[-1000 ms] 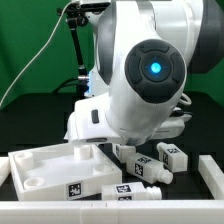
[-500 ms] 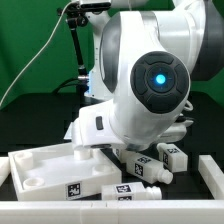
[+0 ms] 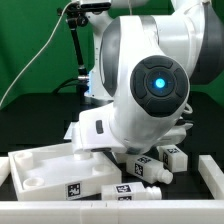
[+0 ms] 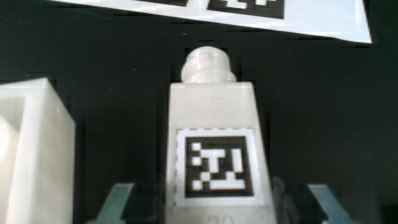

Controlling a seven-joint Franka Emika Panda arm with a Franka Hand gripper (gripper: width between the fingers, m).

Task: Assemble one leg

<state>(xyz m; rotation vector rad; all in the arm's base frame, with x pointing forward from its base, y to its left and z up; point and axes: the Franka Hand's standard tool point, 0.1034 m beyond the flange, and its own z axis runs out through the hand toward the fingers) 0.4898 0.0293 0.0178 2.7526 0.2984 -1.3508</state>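
— Between the fingers point(image 4: 121, 205) of the partly closed gripper point(image 4: 217, 210), held, lies the short white plastic leg point(image 4: 217, 110).
— Why so?
— Probably to pick it up. Its narrow tip points to the flat white marker board point(image 4: 311, 18), farther away.

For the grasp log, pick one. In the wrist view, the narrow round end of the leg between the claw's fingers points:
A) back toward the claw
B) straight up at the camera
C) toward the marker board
C: the leg, tag facing the camera, lies between the claw's fingers with its narrow end aimed at the marker board.
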